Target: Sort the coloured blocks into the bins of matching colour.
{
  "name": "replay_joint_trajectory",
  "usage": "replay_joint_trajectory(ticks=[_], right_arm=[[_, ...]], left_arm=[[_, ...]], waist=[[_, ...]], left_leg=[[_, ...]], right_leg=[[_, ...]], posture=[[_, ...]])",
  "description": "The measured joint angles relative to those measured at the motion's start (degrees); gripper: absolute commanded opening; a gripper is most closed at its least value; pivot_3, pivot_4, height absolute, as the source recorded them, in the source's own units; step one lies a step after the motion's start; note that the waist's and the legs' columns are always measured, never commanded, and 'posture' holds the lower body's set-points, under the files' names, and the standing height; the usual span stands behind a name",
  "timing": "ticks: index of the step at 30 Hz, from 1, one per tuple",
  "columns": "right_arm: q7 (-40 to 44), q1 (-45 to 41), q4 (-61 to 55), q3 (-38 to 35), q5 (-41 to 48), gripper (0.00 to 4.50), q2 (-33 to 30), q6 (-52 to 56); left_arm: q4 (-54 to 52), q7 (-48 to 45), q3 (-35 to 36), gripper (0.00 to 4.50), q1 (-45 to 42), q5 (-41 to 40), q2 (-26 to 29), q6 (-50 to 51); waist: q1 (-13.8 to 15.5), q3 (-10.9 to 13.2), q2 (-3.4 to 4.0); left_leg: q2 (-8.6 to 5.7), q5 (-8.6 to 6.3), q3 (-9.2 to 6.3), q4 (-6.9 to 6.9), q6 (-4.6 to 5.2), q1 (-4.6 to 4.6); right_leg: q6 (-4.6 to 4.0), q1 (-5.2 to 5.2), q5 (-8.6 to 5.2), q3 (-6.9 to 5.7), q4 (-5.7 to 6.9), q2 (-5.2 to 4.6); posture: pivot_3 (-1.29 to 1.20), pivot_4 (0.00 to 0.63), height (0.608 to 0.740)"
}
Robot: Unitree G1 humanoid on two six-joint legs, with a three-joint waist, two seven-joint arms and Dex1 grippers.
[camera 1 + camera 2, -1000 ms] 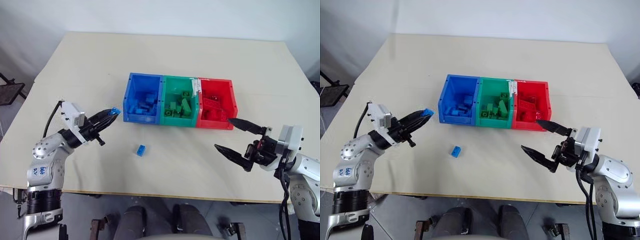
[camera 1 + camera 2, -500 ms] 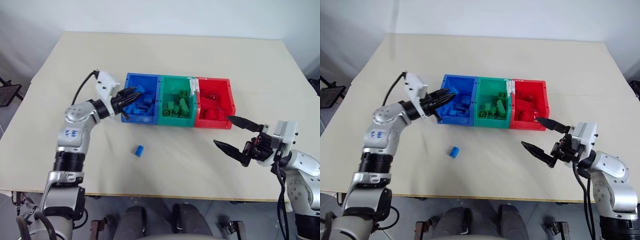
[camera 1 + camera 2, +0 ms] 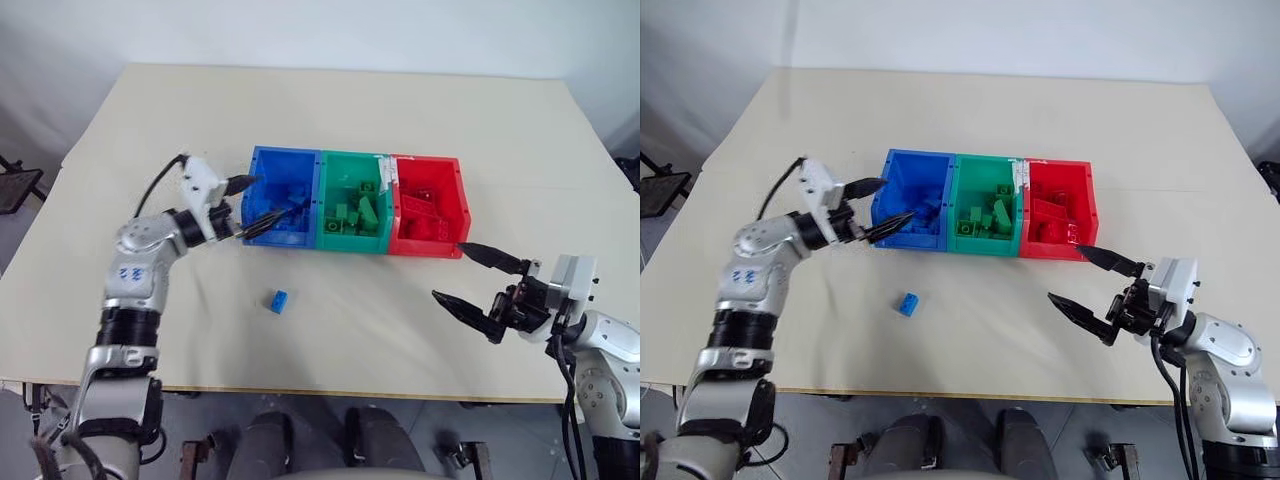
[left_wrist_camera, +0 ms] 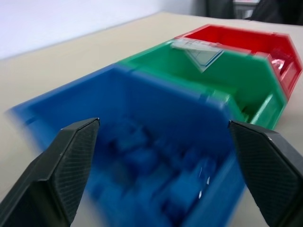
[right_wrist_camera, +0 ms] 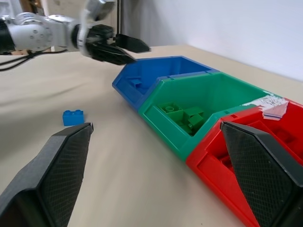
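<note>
One blue block [image 3: 280,300] lies on the table in front of the bins. The bins stand in a row: blue bin [image 3: 280,238], green bin [image 3: 352,242], red bin [image 3: 425,247]. Each holds several blocks of its own colour. My left gripper [image 3: 272,198] is open at the blue bin's left end, its fingers reaching over the rim with nothing between them. In the left wrist view the gripper [image 4: 163,124] frames the blue bin [image 4: 156,104]. My right gripper [image 3: 449,270] hangs open and empty in front of the red bin.
A white tag [image 3: 389,172] sits on the wall between the green and red bins. The beige table [image 3: 330,100] reaches well behind and to both sides of the bins. Its front edge runs just below my right gripper.
My left gripper carried a blue block from the left up to the blue bin and opened; the block is no longer in its fingers. The right arm stayed put.
</note>
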Motion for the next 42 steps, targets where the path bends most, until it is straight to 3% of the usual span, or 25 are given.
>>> replay_joint_trajectory(ticks=[5, 14, 18, 24, 33, 37, 42], right_arm=[[4.9, -1.0, 3.5, 0.4, -0.6, 4.50, -1.8, -1.1], [11.4, -1.9, 5.9, 2.5, -2.0, 4.50, -4.3, -2.1], [12.3, -1.6, 6.2, 2.6, -2.2, 4.50, -4.6, -2.1], [11.9, -1.0, 6.1, 2.5, -2.4, 4.50, -4.8, -2.0], [8.4, 1.3, 2.1, 2.3, -2.3, 4.50, -4.8, -1.4], [6.5, 1.8, 0.2, 2.3, -2.3, 4.50, -4.7, -0.7], [5.4, 1.8, -0.1, 2.3, -2.3, 4.50, -4.7, -0.5]], left_arm=[[-2.5, -6.1, 6.8, 4.46, 14.4, -1.7, 8.5, -3.0], [-4.8, -9.6, 10.6, 4.46, 24.5, -2.8, 12.1, -3.9], [-11.3, -10.0, 7.9, 4.46, 24.6, -3.8, 11.8, -1.4], [-21.2, -8.6, -3.5, 4.46, 24.5, -0.9, 9.8, 3.5], [-27.7, 3.8, -13.8, 4.46, 22.3, 6.5, 2.6, 13.3], [-27.8, 7.0, -14.6, 3.57, 21.7, 7.7, 1.1, 15.0], [-27.9, 7.0, -14.3, 2.08, 21.7, 7.7, 2.2, 15.4]], waist=[[-0.2, 0.0, 0.01], [0.5, 0.0, 0.02], [0.3, 0.0, 0.03], [0.3, 0.0, 0.03], [0.4, 0.0, 0.04], [0.4, 0.0, 0.04], [0.4, 0.0, 0.04]], left_leg=[[0.00, -0.07, -0.03, -0.04, 0.10, 0.01], [-0.01, -0.28, -0.18, -0.09, 0.22, -0.01], [-0.01, -0.28, -0.18, -0.13, 0.18, -0.01], [-0.01, -0.26, -0.16, -0.16, 0.14, -0.01], [-0.01, -0.29, -0.14, -0.13, 0.21, 0.02], [-0.01, -0.28, -0.14, -0.12, 0.21, 0.03], [-0.01, -0.26, -0.15, -0.12, 0.17, 0.05]], right_leg=[[-0.02, 0.03, -0.01, 0.00, -0.09, -0.11], [-0.16, 0.08, -0.07, -0.12, -0.21, -0.23], [-0.17, 0.08, -0.08, -0.14, -0.22, -0.23], [-0.16, 0.08, -0.08, -0.16, -0.22, -0.20], [-0.15, 0.08, -0.07, -0.13, -0.14, -0.13], [-0.15, 0.09, -0.07, -0.13, -0.12, -0.13], [-0.15, 0.11, -0.07, -0.12, -0.14, -0.14]], posture=[[0.00, 0.150, 0.740], [0.00, 0.150, 0.740], [0.00, 0.150, 0.740], [0.00, 0.150, 0.740], [0.00, 0.150, 0.740], [0.00, 0.150, 0.740], [0.00, 0.150, 0.740]])
